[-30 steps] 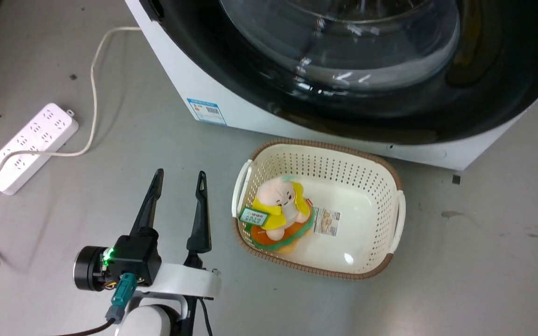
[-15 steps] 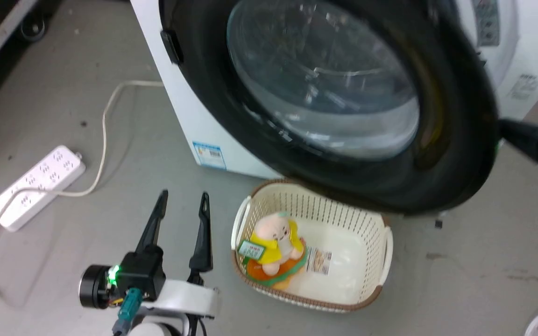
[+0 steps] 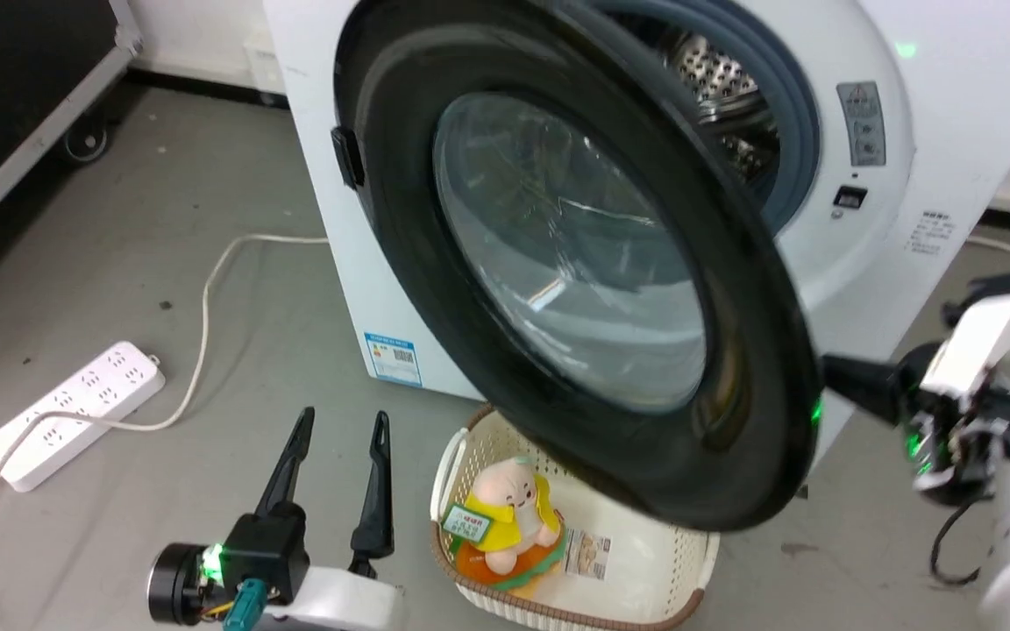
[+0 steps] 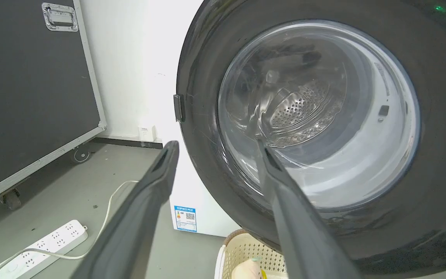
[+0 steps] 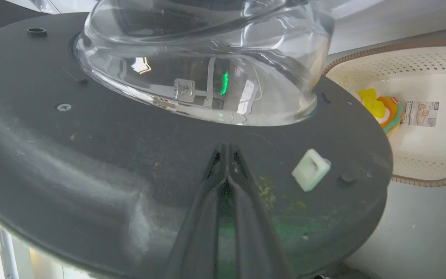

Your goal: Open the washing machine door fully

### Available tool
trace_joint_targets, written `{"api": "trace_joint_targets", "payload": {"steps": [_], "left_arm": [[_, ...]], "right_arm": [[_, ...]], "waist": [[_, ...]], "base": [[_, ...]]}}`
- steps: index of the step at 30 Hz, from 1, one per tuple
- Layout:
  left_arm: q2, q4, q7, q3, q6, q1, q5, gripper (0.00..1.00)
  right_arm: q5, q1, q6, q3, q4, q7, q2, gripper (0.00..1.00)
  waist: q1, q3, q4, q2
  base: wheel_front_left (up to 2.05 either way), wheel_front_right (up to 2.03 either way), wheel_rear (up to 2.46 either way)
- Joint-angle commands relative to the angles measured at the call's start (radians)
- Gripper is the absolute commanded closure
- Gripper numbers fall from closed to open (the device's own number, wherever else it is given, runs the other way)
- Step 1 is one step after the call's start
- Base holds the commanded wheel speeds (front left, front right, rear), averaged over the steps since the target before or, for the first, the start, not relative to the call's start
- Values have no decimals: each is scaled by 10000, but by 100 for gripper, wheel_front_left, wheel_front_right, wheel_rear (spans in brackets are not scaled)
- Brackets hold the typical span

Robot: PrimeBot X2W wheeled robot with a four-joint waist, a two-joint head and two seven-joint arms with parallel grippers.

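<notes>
Head view: held the left gripper (image 3: pixel 343 416) low over the grey floor (image 3: pixel 163 263), forearm at the bottom edge, fingers (image 3: pixel 288 464) pointing toward the washing machine (image 3: pixel 952 114), spread apart and empty. Held the right gripper (image 5: pixel 227 149) in from the right at mid height, fingers (image 5: pixel 205 209) pressed together, gripping nothing, lying against the dull inner face of the washing machine door (image 3: pixel 575 263) just beside its glass bowl (image 5: pixel 192 62). Found the door standing partly open, angled out from the drum opening (image 3: pixel 733 96), hanging over the cream laundry basket (image 3: pixel 451 460), ahead of the left fingers and apart from them.
</notes>
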Motion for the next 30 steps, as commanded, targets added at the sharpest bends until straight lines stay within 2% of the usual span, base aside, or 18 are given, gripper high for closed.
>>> {"api": "trace_joint_targets", "payload": {"steps": [1, 10, 19, 25, 30], "left_arm": [[13, 30, -55, 4, -62, 183, 82, 0], [13, 82, -55, -216, -88, 560, 26, 0], [13, 186, -55, -254, -157, 774, 71, 0], [12, 255, -55, -298, -199, 889, 56, 0], [12, 282, -55, -352, -170, 917, 0, 0]], "right_arm": [[285, 344, 12, 236, -19, 0, 82, 100], [2249, 1499, 12, 2033, -258, -258, 83, 100], [4228, 2641, 12, 4502, -1221, -645, 83, 100], [4998, 3295, 12, 6022, -1847, -1160, 83, 100], [5244, 3477, 12, 6586, -2053, -1527, 83, 100]], "waist": [[1, -123, 52, 0], [1, -451, 346, 0], [1, -579, 691, 0], [1, -587, 890, 0], [1, -553, 1009, 0]], "base": [[0, 0, 0], [0, 0, 0], [0, 0, 0], [0, 0, 0], [0, 0, 0]]}}
